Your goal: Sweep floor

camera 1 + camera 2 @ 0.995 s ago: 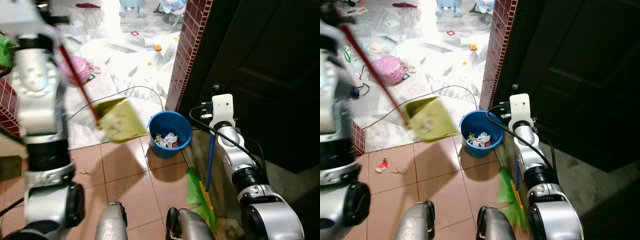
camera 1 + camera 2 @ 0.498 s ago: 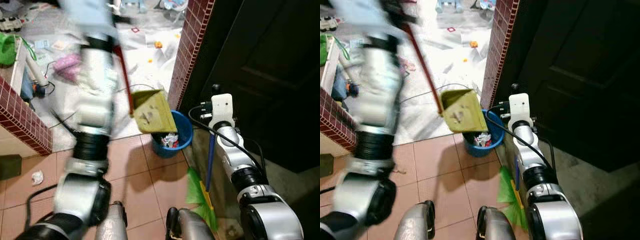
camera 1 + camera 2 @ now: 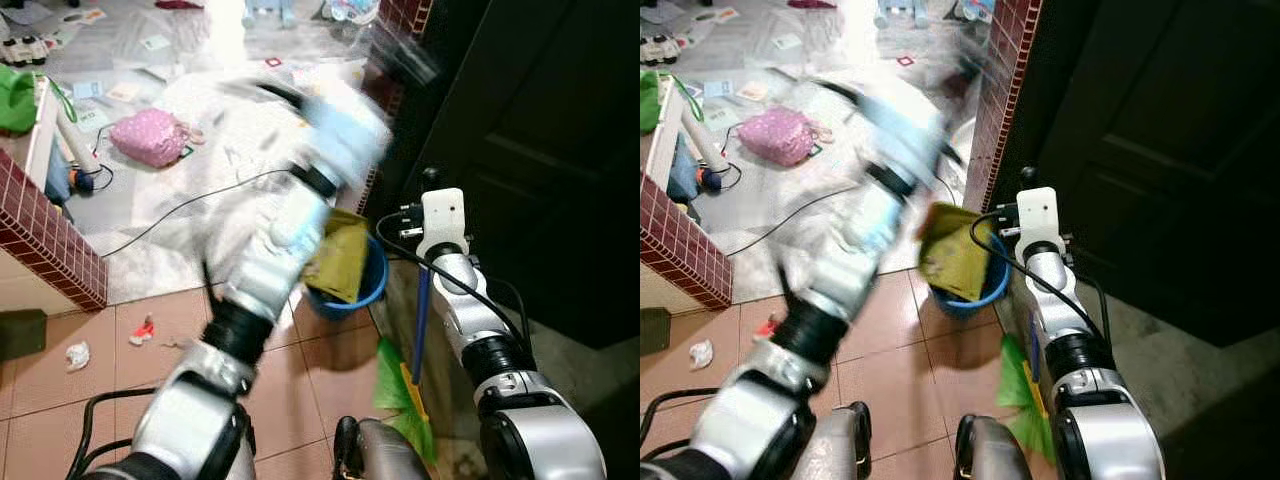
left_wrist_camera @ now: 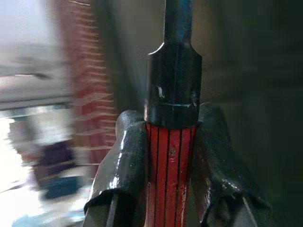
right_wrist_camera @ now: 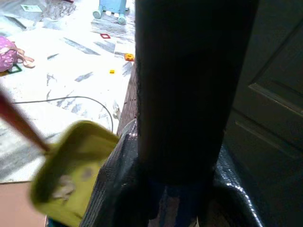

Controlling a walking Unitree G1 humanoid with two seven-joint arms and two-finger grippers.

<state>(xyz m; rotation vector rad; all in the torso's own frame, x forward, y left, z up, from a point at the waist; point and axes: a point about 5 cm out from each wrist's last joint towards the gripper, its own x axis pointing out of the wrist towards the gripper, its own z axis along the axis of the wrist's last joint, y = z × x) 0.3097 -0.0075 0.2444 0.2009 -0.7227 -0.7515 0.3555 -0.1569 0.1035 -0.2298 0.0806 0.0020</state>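
Note:
My left arm (image 3: 265, 265) is a blur reaching across toward the brick pillar. The left gripper (image 4: 171, 156) is shut on the red and black dustpan handle (image 4: 170, 142). The yellow-green dustpan (image 3: 340, 260) hangs tilted over the blue bucket (image 3: 372, 283), hiding most of its inside. From the right wrist view the dustpan (image 5: 71, 175) has bits of litter in it. My right gripper (image 5: 182, 189) is shut on the broom's dark handle (image 5: 189, 85). The broom (image 3: 421, 310) stands upright beside the bucket, its green bristles (image 3: 398, 385) on the tiles.
A red scrap (image 3: 143, 328) and a crumpled white paper (image 3: 75, 353) lie on the tiles at left. A black cable (image 3: 190, 205), a pink bag (image 3: 150, 137) and toys litter the pale floor beyond. A low brick wall (image 3: 45, 250) stands left, a dark door (image 3: 540, 150) right.
My left arm has swung to the right, carrying the dustpan from left of the bucket to over it, tipped down. The right arm and broom have stayed put.

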